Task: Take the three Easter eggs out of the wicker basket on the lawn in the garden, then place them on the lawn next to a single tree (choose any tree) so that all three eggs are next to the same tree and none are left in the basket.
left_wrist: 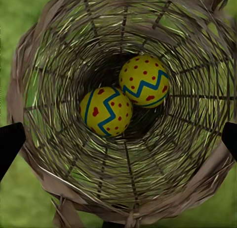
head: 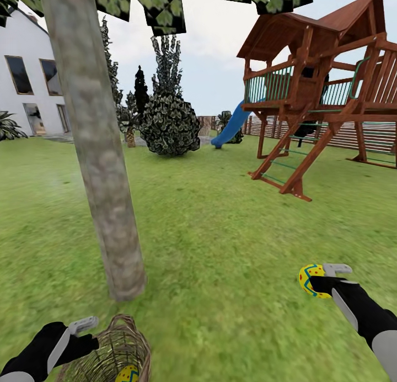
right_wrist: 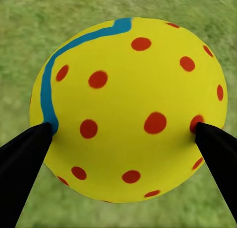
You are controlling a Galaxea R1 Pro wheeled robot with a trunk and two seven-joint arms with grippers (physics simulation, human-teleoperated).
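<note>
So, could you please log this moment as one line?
right gripper: shut on egg | left gripper: open over basket | eggs in basket: two

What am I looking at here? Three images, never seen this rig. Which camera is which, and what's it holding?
It's a simulated wheeled robot with two arms, in a garden. The big picture is from its head camera, looking down over both arms. The other two come from cameras near each end effector.

The left end effector is open over the wicker basket, which stands on the lawn beside the tree. Its wrist camera looks straight into the basket, where two Easter eggs lie touching.

The right end effector is shut on a third egg, held above the grass. A wooden play set stands behind.
</note>
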